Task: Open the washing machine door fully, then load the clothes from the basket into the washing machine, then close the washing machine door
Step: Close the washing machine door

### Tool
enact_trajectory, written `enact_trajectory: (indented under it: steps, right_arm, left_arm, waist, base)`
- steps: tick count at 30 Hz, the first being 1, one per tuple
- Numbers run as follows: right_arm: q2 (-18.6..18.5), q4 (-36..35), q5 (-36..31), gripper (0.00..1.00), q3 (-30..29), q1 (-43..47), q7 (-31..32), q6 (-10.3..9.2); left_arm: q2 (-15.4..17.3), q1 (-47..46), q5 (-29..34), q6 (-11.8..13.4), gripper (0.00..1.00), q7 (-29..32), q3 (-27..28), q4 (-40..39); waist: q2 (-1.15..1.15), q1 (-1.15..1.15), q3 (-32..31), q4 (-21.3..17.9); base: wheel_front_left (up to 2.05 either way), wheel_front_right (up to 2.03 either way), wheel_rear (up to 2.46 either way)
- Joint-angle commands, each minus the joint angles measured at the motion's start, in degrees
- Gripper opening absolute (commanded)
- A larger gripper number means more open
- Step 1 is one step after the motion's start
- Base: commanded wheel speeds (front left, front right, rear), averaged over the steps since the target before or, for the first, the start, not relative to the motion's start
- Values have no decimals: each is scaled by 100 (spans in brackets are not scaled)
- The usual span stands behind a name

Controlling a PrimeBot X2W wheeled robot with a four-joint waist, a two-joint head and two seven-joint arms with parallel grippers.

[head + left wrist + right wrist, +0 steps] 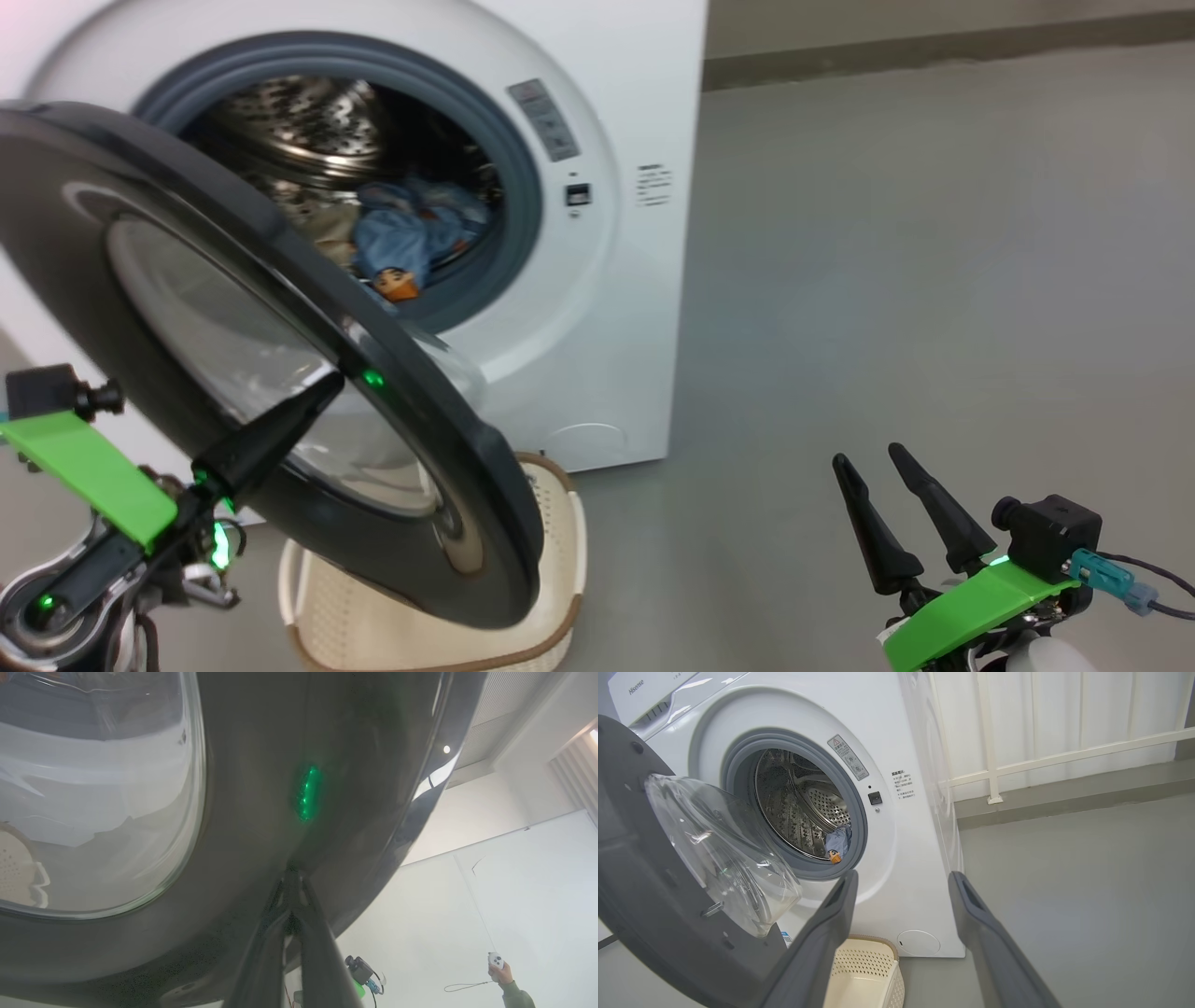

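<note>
Left gripper [327, 385]: fingers pressed together with nothing between them; the tips touch the door's black rim, just outside the glass.
Left gripper, wrist view [292, 873]: the two fingers meet at one point, right against their own reflection in the rim; a green glow sits on the rim just beyond the tips.
Right gripper [868, 455]: fingers spread wide and holding nothing, hanging over bare floor [887, 233], well apart from the left gripper and from the washer.
Right gripper, wrist view [903, 879]: the washer's white front shows through the gap between the fingers.
Door [439, 448]: partly open, its outer face towards the left gripper, standing between that gripper and the drum opening; ahead and to the left of the right gripper [640, 896], with the glass bowl bulging towards the washer.
Door, left wrist view [257, 765]: glossy rim straight ahead of the tips, glass to their left.
Washer [616, 280]: behind the door from the left gripper; ahead and left of the right gripper [920, 858].
Clothes [411, 233]: blue fabric with an orange print, low in the steel drum [299, 121], beyond the door from the left tips; just above the right gripper's left fingertip in its wrist view [838, 841].
Basket [560, 532]: on the floor under the door's lower edge, touching or nearly touching the washer's foot; below the left tips, and between the right gripper's fingers low in its wrist view [868, 963].
Person's hand [499, 973]: far beyond the left gripper to its right, gripping a white controller [495, 960].
</note>
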Motion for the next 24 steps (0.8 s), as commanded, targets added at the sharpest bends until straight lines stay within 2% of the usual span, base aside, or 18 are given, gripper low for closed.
enact_trajectory:
  steps: [1, 5, 10, 24]
  right_arm:
    - [-52, -134, -29, 100, 120, -120, -27, 9]
    - [-48, -150, -32, 100, 100, -145, -27, 9]
    - [-49, -153, -24, 100, 69, -142, -27, 9]
    - [3, -122, -36, 100, 57, -160, -27, 9]
  left_arm:
    - [85, -385, 127, -86, 0, -117, 183, -68]
    - [43, -552, 303, -115, 0, -382, 229, 154]
    - [14, -664, 401, -180, 0, -494, 201, 307]
    - [-35, -811, 477, -277, 0, -610, 175, 448]
  waist:
    - [0, 0, 101, -342]
    - [0, 0, 135, -536]
    - [0, 0, 155, -586]
    - [0, 0, 123, -269]
  base:
    - [0, 0, 0]
    - [0, 0, 0]
    - [0, 0, 0]
    - [0, 0, 0]
